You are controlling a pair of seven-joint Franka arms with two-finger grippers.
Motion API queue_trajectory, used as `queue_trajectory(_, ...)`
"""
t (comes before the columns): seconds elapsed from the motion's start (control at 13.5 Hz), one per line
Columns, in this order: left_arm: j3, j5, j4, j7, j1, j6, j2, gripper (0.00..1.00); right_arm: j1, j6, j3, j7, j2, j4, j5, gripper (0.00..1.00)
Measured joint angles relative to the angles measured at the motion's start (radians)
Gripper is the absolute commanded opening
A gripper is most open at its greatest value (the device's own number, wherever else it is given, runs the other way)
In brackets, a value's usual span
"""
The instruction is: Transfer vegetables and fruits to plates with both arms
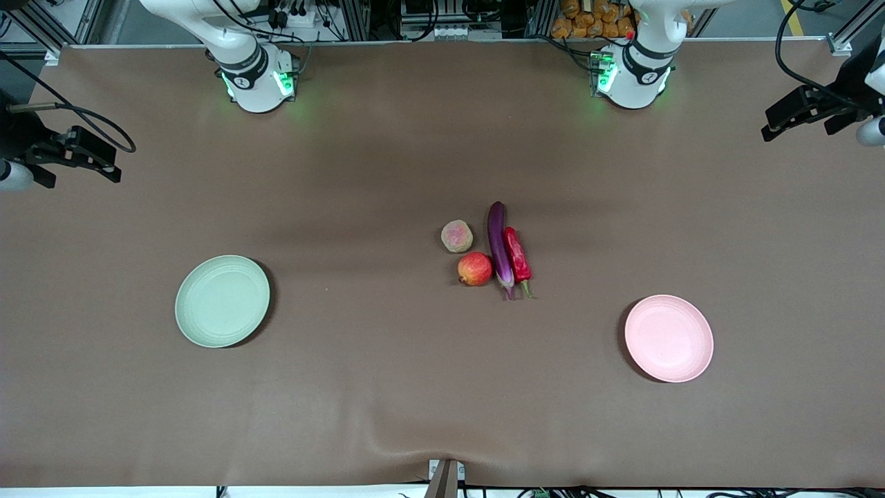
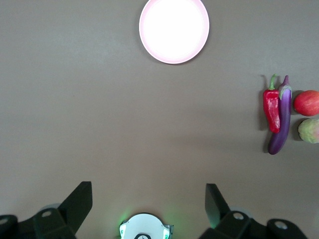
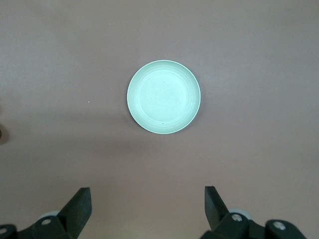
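We are at the very start: nothing has been transferred yet, and both plates lie bare on the brown desk (image 1: 387,387). The four items sit clustered mid-desk — the purple eggplant (image 1: 498,245) lies lengthwise with the red chili pepper (image 1: 517,257) touching it on the side toward the left arm's end. On the eggplant's side toward the right arm's end, the red-orange round fruit (image 1: 475,269) rests against it. The dull pinkish-yellow fruit (image 1: 457,236) sits just beside that one, farther from the front camera.

The pale green plate (image 1: 222,301) lies toward the right arm's end, the pale pink plate (image 1: 668,338) toward the left arm's end, both well apart from the cluster and nearer the front camera.

The left gripper (image 2: 148,199) hangs high with its fingers spread wide and empty, the pink plate and the produce in its wrist view. The right gripper (image 3: 147,201) is likewise up, over the desk near the green plate, fingers spread and holding nothing. In the front view both seem to sit out at the desk's ends, though only dark hardware shows there.

The next move, as we judge it, is for each arm to come inward and down over the cluster. The chili suits the left arm and a round fruit the right — though the tight packing calls for a careful approach.
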Motion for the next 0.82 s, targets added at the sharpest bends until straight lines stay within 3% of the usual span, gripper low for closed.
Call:
queue_trajectory(0.52,-0.009,0.000,-0.016,0.000,0.000,-0.016,0.004,1.00,0.000,-0.004,0.001,0.000,0.000,0.000,0.001,1.00)
queue_trajectory(0.82,-0.047,-0.001,-0.104,0.000,-0.011,0.064,0.016,1.00,0.000,-0.004,0.002,0.000,0.000,0.000,0.002,1.00)
